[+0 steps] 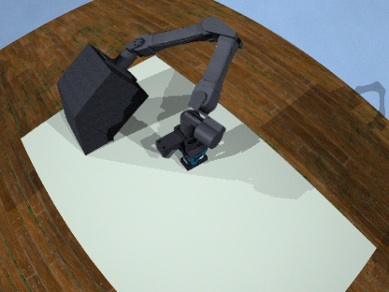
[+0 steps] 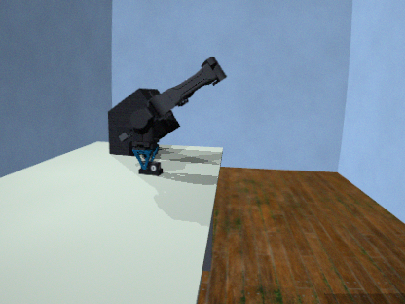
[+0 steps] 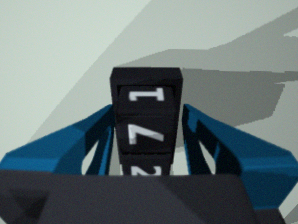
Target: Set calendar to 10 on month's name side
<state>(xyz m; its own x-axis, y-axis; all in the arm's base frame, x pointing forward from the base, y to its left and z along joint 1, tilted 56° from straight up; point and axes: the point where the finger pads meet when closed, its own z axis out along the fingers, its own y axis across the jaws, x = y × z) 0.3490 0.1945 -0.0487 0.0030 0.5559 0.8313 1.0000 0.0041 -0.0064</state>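
The calendar (image 3: 145,120) is a small black tray holding dark cubes. In the wrist view it runs lengthwise away from the camera, and the white digits 1, 7 and part of a 2 show on its faces. It stands on the pale table, also in the top view (image 1: 194,161) and the exterior view (image 2: 150,169). My gripper (image 3: 148,112) points down over it, with one blue finger on each side. A gap shows between each finger and the tray, so the gripper is open. The arm hides most of the calendar in the top view, and the month's name is not visible.
A large dark box (image 1: 98,98), the arm's base, stands at the back left of the table. The pale table stands above a wooden floor, and its right edge (image 2: 214,214) is near the calendar in the exterior view.
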